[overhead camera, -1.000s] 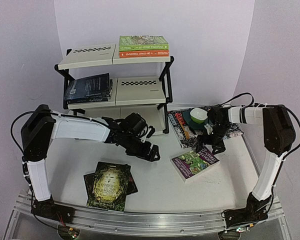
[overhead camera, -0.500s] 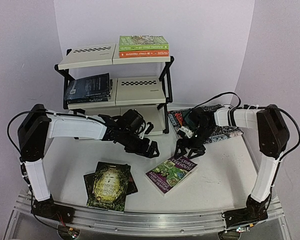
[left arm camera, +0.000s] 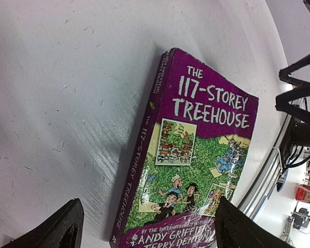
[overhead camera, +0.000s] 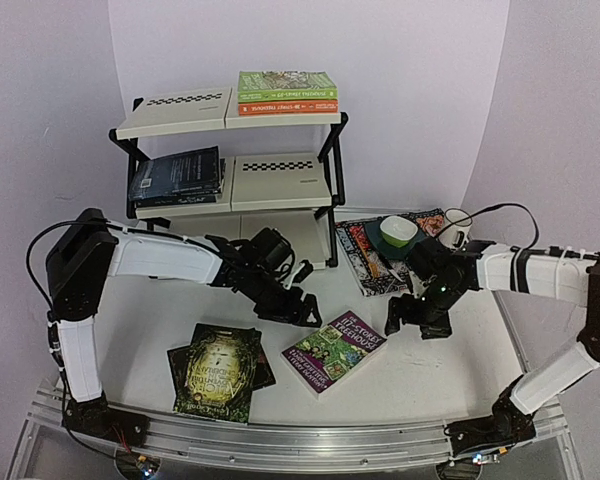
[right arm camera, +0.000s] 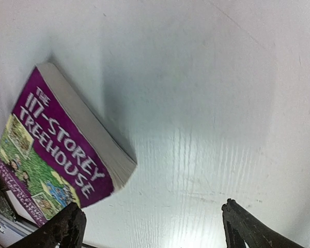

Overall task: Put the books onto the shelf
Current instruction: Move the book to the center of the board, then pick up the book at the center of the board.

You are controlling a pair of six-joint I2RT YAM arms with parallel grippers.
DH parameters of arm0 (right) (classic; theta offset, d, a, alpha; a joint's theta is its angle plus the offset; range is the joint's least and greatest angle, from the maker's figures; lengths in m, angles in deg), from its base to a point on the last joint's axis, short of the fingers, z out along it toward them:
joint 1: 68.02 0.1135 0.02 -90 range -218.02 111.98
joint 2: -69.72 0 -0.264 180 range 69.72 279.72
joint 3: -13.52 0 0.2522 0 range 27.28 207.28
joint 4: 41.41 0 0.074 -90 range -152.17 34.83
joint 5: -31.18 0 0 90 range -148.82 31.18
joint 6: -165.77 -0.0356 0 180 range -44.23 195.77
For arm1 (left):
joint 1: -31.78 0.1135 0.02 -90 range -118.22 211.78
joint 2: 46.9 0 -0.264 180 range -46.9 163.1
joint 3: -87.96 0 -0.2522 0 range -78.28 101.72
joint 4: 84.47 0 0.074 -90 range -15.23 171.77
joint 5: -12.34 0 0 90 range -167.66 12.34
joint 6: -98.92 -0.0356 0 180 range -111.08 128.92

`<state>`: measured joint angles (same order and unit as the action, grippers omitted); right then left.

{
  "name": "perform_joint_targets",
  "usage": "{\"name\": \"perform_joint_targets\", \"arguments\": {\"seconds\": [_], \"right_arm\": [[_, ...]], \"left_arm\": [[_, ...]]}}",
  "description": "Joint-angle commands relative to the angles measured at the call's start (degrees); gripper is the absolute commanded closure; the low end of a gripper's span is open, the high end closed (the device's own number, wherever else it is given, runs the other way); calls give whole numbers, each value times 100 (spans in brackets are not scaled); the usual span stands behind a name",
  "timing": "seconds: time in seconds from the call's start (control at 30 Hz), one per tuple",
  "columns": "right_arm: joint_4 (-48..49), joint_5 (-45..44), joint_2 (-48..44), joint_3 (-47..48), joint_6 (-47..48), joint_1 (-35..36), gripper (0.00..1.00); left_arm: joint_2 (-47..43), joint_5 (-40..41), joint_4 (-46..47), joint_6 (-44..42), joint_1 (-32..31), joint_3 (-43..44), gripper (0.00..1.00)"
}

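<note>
The purple book [overhead camera: 336, 350], "The 117-Storey Treehouse", lies flat and cover up on the white desk [overhead camera: 160, 320]. It is in the lower middle of the overhead view, between the left arm [overhead camera: 160, 258] and the right arm [overhead camera: 520, 270], and neither touches it.

In the left wrist view the left fingers [left arm camera: 50, 230] show only as 2 dark tips cut off by the bottom edge. They are spread wide and grip nothing, and the book's lower end runs out of the frame between them. The right fingers [right arm camera: 59, 230] are likewise 2 tips at the bottom corners, set wide apart over bare desk and holding nothing. The book sits at the left of that view, its lower end in frame.

At lower left a green-gold book [overhead camera: 220, 368] lies on a dark book [overhead camera: 263, 372] that is mostly covered.

The shelf [overhead camera: 280, 180] stands at upper centre:
- **Top tier:** a green book [overhead camera: 286, 84] lies on an orange book [overhead camera: 286, 107] at the right.
- **Middle tier:** dark books [overhead camera: 178, 175] lie at the left, their titles too small to read.
- **Bottom tier:** the left arm hides much of it.

Right of the shelf a patterned mat [overhead camera: 365, 262] carries a green bowl [overhead camera: 395, 235]. A white mug [overhead camera: 457, 226] peeks out behind the right arm.
</note>
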<state>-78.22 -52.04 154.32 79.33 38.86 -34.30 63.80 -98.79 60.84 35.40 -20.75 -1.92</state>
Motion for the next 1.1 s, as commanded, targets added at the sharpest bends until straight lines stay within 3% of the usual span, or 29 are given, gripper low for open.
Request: {"name": "perform_joint_targets", "arguments": {"seconds": [0.0,0.2,0.43,0.57,0.8,0.9,1.07], "right_arm": [[332,-678,-440,-531,-1654,677,10],[1409,-726,-361,-822,-2494,1098,15],[2238,105,408,-720,-2984,1189,20],[2827,133,707,-914,-3431,1328,23],[3397,223,1030,-1119,-3810,1361,35],[3440,165,1099,-1123,-3807,1360,48],[3531,148,1163,-1158,-3815,1362,67]], "left_arm": [[213,-370,127,69,10,200,11],[410,-538,103,222,12,301,12],[540,-779,89,299,6,289,13],[634,-934,89,409,6,292,13],[956,-1559,235,602,6,411,16],[1036,-1863,456,807,6,419,22],[969,-2002,971,1223,6,327,45]]}}
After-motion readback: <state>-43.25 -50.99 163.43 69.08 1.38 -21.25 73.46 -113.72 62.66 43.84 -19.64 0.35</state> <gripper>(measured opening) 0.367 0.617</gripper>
